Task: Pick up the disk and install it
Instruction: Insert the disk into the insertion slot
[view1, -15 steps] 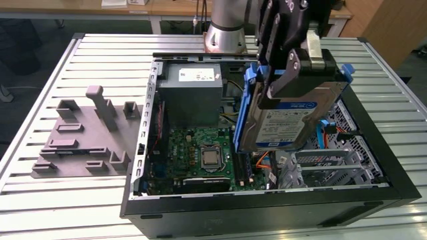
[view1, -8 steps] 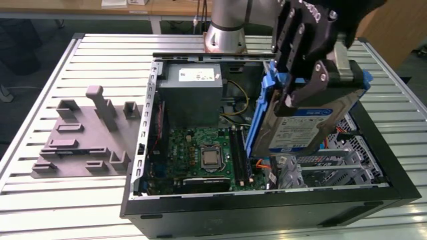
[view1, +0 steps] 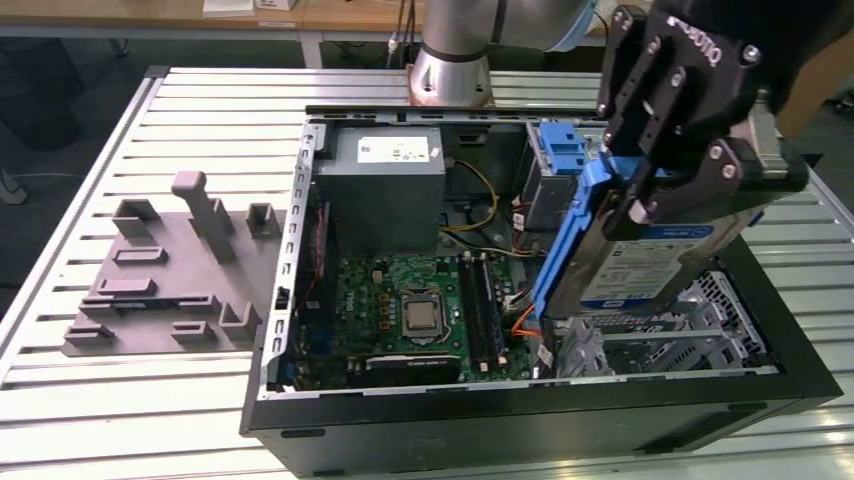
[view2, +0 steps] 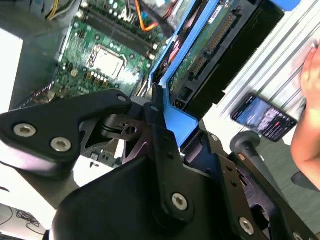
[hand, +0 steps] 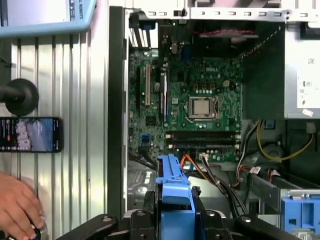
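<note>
The disk (view1: 657, 262), a silver drive with a white-and-blue label in a blue carrier bracket (view1: 570, 243), hangs tilted on edge over the drive cage (view1: 701, 322) at the exterior view's right of the open computer case. My black gripper (view1: 638, 192) is shut on its upper end, one finger on each side. In the second wrist view the disk's green circuit-board underside (view2: 207, 47) and blue frame (view2: 176, 121) run away from the gripper (view2: 162, 127). The first wrist view shows the blue carrier edge (hand: 172, 182) between the fingers, above the case interior.
The open case (view1: 534, 415) holds a motherboard (view1: 414, 305), a grey power supply box (view1: 380, 185), cables and a blue-latched bay (view1: 561, 145). A grey fixture plate (view1: 160, 270) lies at the exterior view's left. Beside the case lie a phone (hand: 30, 134) and a person's hand (hand: 17, 205).
</note>
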